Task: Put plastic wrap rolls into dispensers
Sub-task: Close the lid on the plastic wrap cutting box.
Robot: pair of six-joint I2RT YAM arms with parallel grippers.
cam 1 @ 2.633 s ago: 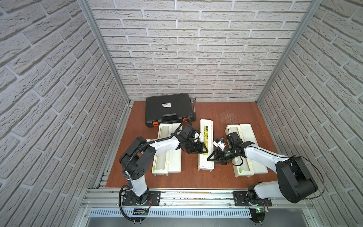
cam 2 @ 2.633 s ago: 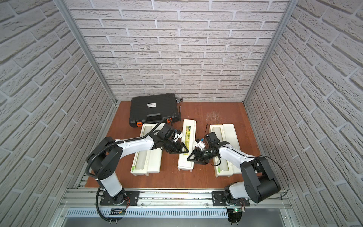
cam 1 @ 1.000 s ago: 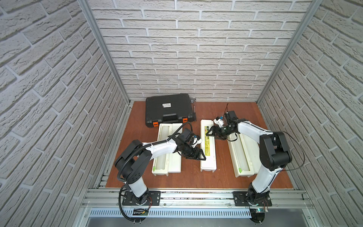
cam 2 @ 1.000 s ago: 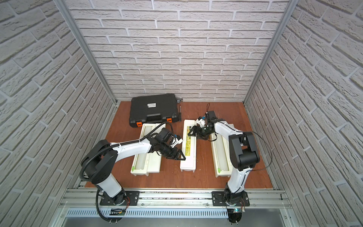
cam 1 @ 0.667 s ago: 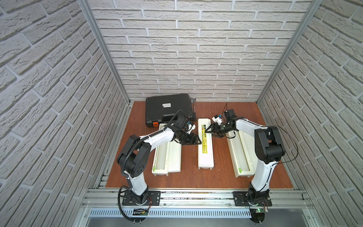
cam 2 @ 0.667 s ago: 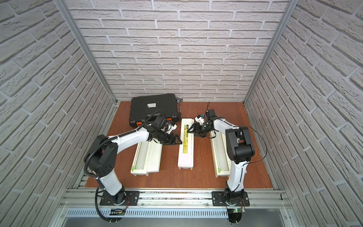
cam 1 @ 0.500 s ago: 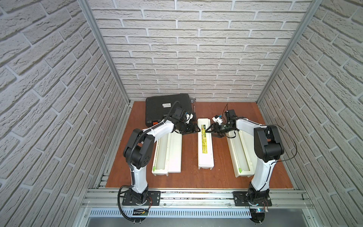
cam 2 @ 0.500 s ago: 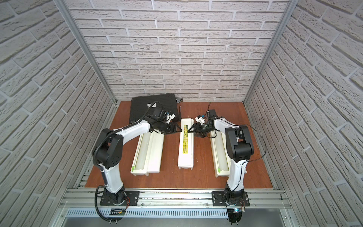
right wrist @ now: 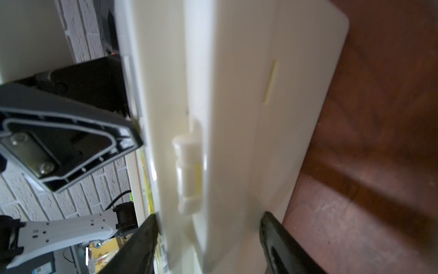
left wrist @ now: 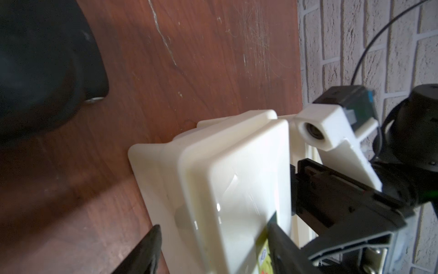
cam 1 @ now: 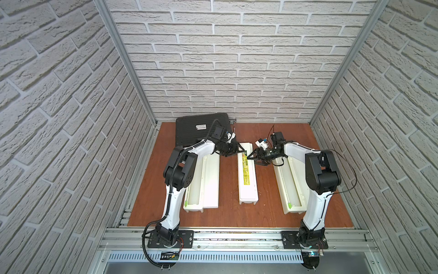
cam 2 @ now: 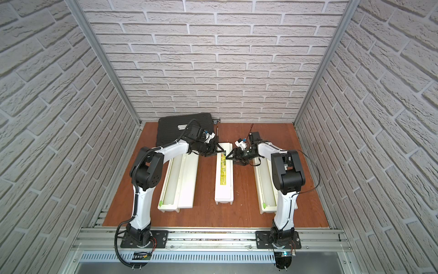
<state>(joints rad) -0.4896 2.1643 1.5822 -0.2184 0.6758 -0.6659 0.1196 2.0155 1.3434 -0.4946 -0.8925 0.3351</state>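
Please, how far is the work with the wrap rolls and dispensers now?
Done: the middle dispenser is closed, label up, and no loose roll lies on the table. In hand: the left tool and right tool both sit at its far end; a grip is unclear. Remaining: the left dispenser and right dispenser lie open; their contents are unclear.

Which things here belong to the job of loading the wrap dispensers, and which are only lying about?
For the job:
- middle dispenser, lid shut
- left dispenser, open
- right dispenser, open
- left gripper and right gripper, both at the middle one's far end

Lying about:
- black case, at the back
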